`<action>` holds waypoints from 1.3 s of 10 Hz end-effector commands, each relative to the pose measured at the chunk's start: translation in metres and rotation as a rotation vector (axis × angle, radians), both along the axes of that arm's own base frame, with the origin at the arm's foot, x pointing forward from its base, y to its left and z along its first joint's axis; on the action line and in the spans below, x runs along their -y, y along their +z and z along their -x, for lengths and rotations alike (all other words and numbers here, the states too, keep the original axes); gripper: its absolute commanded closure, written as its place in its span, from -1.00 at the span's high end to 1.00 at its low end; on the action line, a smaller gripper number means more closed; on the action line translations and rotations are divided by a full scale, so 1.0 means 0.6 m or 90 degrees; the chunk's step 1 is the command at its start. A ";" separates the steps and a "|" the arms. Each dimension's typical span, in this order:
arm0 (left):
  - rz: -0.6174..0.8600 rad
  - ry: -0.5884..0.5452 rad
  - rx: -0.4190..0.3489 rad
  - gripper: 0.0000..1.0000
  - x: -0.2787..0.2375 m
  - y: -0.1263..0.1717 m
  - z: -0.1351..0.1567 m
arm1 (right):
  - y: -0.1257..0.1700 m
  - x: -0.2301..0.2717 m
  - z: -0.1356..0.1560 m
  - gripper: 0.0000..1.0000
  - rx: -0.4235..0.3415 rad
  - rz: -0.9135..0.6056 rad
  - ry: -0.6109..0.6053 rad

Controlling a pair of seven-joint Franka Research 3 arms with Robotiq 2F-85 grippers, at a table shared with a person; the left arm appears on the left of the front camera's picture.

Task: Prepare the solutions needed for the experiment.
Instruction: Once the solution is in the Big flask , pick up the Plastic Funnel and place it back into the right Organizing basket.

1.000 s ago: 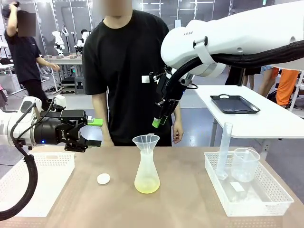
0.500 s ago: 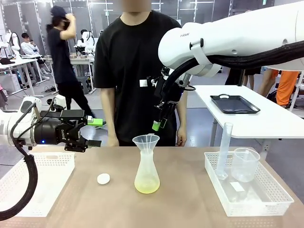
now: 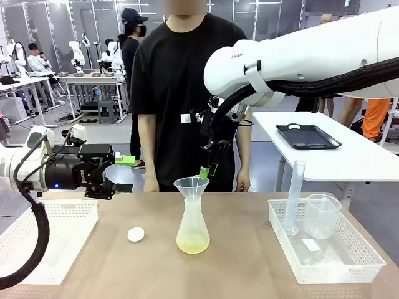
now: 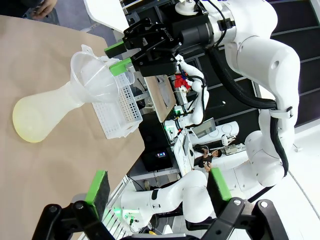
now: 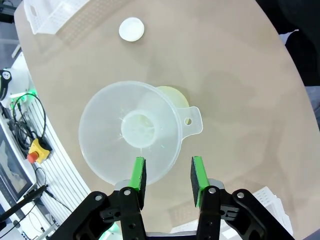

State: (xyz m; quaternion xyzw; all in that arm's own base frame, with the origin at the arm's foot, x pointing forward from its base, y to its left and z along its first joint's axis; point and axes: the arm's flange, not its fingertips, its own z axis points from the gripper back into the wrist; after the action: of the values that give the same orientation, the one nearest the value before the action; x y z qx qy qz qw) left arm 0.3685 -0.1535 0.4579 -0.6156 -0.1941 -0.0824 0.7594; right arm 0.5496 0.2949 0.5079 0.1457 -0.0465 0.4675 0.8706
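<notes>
A frosted conical flask (image 3: 192, 224) stands mid-table with a clear funnel (image 3: 191, 185) in its neck. The solutions (image 3: 192, 245) lie as a shallow pale yellow-green layer in its bottom, also visible in the left wrist view (image 4: 25, 125) and past the funnel's edge (image 5: 175, 95). My right gripper (image 3: 204, 172) points down just above the funnel's far rim, jaws partly open with nothing between them (image 5: 168, 176). At the table's left, my left gripper (image 3: 126, 173) hovers wide open and empty, aimed sideways at the flask (image 4: 159, 186).
A small white cap (image 3: 136, 234) lies left of the flask. A white basket (image 3: 62, 215) sits at the left edge. Another basket (image 3: 349, 268) at the right holds a beaker (image 3: 321, 215) and a measuring cylinder (image 3: 293, 199). A person stands at the far side.
My right gripper has come down and slightly left, from above the flask to just over the funnel's rim. The left arm has not moved.
</notes>
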 end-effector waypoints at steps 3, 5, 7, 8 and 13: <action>0.018 0.004 -0.009 1.00 0.004 0.001 0.003 | -0.022 -0.006 0.011 -0.06 -0.029 0.014 0.008; 0.018 0.004 -0.009 1.00 0.004 0.001 0.003 | -0.034 -0.012 0.018 -0.06 -0.042 0.011 0.010; 0.018 0.004 -0.009 1.00 0.004 0.001 0.003 | -0.045 -0.020 0.023 -0.06 -0.056 0.008 0.012; 0.018 0.004 -0.009 1.00 0.004 0.001 0.003 | -0.049 -0.024 0.026 -0.06 -0.061 0.007 0.012; 0.018 0.004 -0.009 1.00 0.004 0.001 0.003 | -0.061 -0.037 0.028 -0.06 -0.068 -0.005 -0.005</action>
State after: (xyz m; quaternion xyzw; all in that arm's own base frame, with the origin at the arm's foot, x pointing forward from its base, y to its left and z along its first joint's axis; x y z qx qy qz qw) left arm 0.3685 -0.1535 0.4579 -0.6156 -0.1941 -0.0824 0.7594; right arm 0.5354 0.3151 0.4748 0.1650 0.0015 0.4713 0.8664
